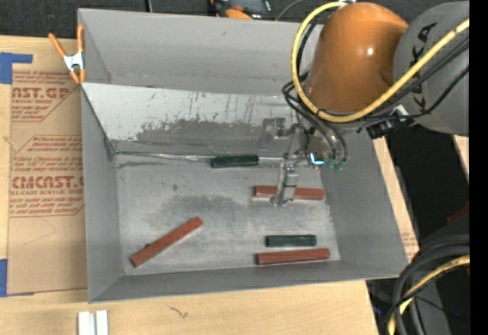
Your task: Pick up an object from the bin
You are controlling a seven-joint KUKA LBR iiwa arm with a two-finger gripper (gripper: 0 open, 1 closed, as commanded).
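Observation:
My gripper [286, 187] hangs down in the right half of the bin, its tip right at a flat red-brown bar [308, 193] that lies crosswise on the floor. The gripper covers the middle of that bar, and both ends of the bar stick out to either side. A dark green bar [235, 162] lies a little to the upper left of the gripper.
Towards the bin's front right lie another dark green bar [290, 240] and, just below it, a red-brown bar [293, 256]. A third red-brown bar [166, 242] lies slanted at the front left. The arm with its orange cover hangs over the bin's right wall.

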